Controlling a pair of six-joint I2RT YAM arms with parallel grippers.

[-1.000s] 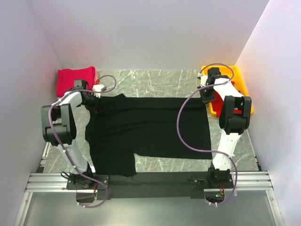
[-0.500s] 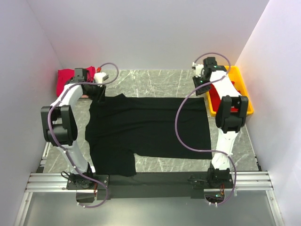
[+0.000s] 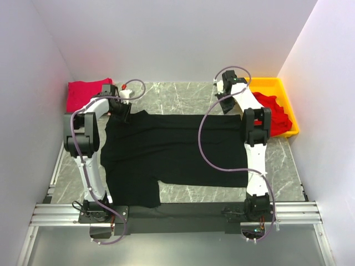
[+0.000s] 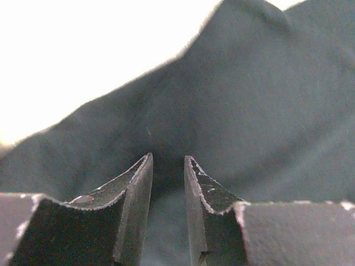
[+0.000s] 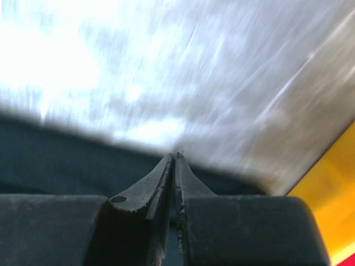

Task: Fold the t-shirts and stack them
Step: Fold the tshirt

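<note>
Black t-shirt (image 3: 177,149) lying flat: probably soft, light, floppy; gripping far edge at 11 and 1 o'clock looking best. Left gripper (image 4: 168,158) showing narrow gap over cloth; right gripper (image 5: 173,156) showing jaws pressed together.

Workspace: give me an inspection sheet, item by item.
Surface: grey marbled table.
Job's things: black t-shirt spread flat; folded red t-shirt far left; crumpled red t-shirt in the tray.
Clutter: yellow tray, far right.
Grippers: left gripper open over black cloth; right gripper shut at the shirt's far edge, pinch unclear.
Cables: purple cables loop over the shirt.
Surroundings: white walls on three sides.
</note>
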